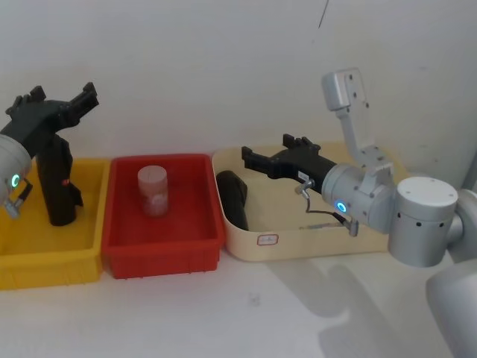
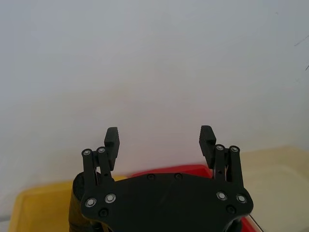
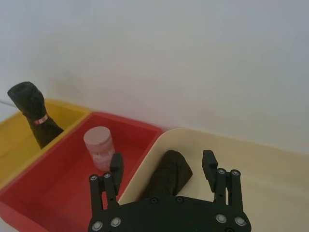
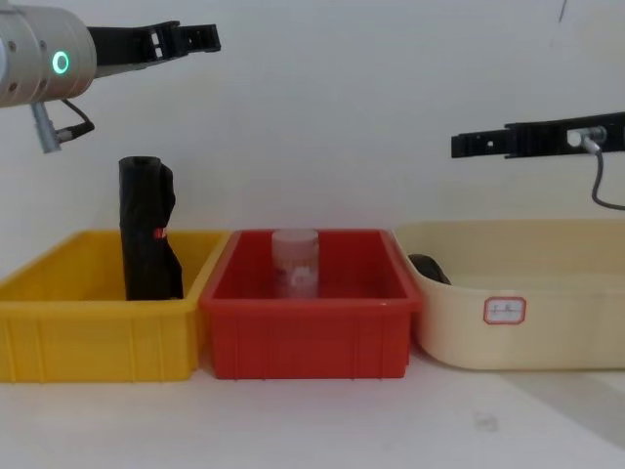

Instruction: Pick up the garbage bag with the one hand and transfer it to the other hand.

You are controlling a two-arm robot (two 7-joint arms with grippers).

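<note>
A small white label (image 4: pixel 504 311) with a red border is stuck on the front wall of the cream bin (image 4: pixel 586 342); its writing cannot be read.

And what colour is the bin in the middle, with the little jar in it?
Red. The middle bin shows best in the chest view.
</note>
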